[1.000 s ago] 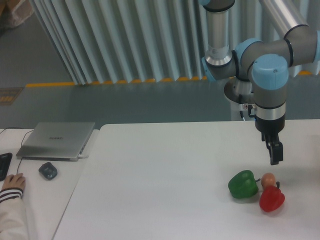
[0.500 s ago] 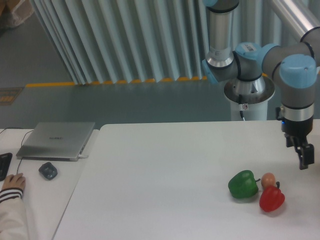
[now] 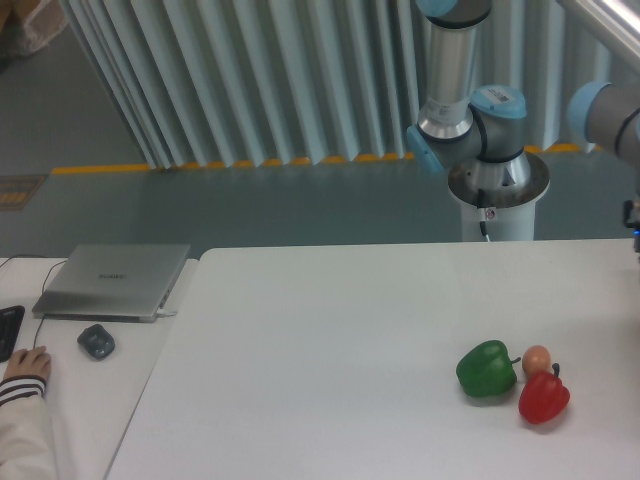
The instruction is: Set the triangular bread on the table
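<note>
The triangular bread is out of view. The white table (image 3: pixel 330 340) fills the lower middle and right of the camera view. Only part of my arm (image 3: pixel 610 110) shows at the right edge, above the table. My gripper has passed beyond the right edge of the frame and is not in view.
A green bell pepper (image 3: pixel 487 369), a small round orange-tan ball (image 3: pixel 537 358) and a red bell pepper (image 3: pixel 543 397) sit together at the table's right. A lower desk at left holds a closed laptop (image 3: pixel 113 280), a mouse (image 3: pixel 96 341) and a person's hand (image 3: pixel 25 367).
My arm has swung to the right, carrying the gripper from above the peppers out past the right edge of the frame. The peppers and ball have not moved.
</note>
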### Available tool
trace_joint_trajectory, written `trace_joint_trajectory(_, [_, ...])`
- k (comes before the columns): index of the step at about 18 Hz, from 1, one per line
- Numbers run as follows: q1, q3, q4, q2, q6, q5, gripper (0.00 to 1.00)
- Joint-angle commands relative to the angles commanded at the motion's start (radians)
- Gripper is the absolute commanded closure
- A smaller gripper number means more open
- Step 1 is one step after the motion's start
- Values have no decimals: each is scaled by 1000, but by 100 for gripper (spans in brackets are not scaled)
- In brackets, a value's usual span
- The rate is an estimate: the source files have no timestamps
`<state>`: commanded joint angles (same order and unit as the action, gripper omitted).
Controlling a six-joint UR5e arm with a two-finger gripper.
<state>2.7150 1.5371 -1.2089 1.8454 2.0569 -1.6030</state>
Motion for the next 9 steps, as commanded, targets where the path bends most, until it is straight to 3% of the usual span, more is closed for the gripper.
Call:
trace_joint_trajectory(5, [97,-3,46,46,11,70,0])
trace_joint_trajectory(9, [156,-20,71,92,98,69,0])
